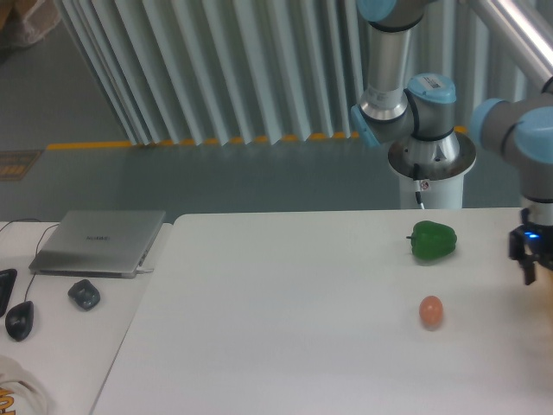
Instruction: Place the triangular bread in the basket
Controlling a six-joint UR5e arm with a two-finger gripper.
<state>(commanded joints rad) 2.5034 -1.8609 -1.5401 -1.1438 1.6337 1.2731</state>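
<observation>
Two foods sit on the white table (285, 328) from where I stand, and neither is the bread. Nearest, at about four o'clock from the table's middle, lies a small reddish egg (431, 312). Farther back, at about two o'clock, rests a green pepper (433, 241). Off at nine o'clock, on the side desk, a mouse (84, 295) lies in front of a closed laptop (99, 243).

At the far right edge, three o'clock, the gripper (528, 251) hangs well above the table with a blue light showing. It is cut off by the frame, so I cannot tell how wide the fingers stand or whether anything is between them. The bread itself is nowhere in view, and neither is the basket; both are likely off beyond that right edge.

The risk, as I judge it, lies in that crowding at the edge. If the bread is held loosely, a rough wedge could twist and drop short of the basket. A low swing back across could also clip the pepper or set the egg rolling.

Behind it all, the arm's base (430, 160) stands at twelve o'clock.
</observation>
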